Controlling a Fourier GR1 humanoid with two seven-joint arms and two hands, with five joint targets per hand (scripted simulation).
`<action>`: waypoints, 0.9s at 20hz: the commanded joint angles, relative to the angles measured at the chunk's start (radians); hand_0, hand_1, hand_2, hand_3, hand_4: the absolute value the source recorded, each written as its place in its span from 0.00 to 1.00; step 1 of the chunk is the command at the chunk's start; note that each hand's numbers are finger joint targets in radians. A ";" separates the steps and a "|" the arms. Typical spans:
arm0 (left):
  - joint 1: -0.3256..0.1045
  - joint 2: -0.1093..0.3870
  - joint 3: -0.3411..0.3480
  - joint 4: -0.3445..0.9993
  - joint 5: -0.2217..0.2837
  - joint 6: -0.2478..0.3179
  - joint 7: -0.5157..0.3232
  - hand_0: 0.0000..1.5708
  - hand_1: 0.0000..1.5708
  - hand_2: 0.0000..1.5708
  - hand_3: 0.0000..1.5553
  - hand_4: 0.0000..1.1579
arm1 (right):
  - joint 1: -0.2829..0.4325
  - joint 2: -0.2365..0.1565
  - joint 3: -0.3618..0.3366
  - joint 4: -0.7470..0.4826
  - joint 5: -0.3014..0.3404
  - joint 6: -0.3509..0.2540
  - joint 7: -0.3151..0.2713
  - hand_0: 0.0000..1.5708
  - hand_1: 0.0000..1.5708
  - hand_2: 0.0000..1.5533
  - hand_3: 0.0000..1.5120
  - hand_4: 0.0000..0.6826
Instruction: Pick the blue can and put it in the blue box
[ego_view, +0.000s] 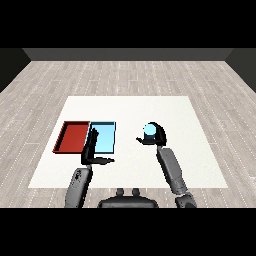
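White tabletop (190, 165) on a grey plank floor. Right hand (156, 136), fingers curled round the blue can (149, 131), holds it to the right of the 2 trays, well apart from them. Left hand (92, 150), fingers straight and holding nothing, rests at the near edge of the blue tray (109, 131), beside the red tray (74, 136). Good practice: carry the can upright leftward, clear the tray rim, and avoid the left hand.
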 joint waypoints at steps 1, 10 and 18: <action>-0.024 -0.003 -0.017 0.005 0.003 0.016 0.017 0.00 0.00 0.00 0.00 0.00 | 0.019 0.008 0.013 -0.020 0.020 -0.006 -0.004 0.92 0.92 0.95 0.89 0.81; -0.040 -0.003 -0.109 0.044 0.073 0.039 0.001 0.00 0.00 0.00 0.00 0.00 | -0.034 0.008 0.109 0.000 -0.023 -0.079 -0.017 0.93 0.93 0.94 0.91 0.83; -0.215 -0.003 -0.185 0.110 0.147 0.142 0.084 0.00 0.00 0.00 0.00 0.00 | 0.028 0.008 0.131 -0.165 0.012 -0.048 0.072 0.91 0.91 0.95 0.92 0.83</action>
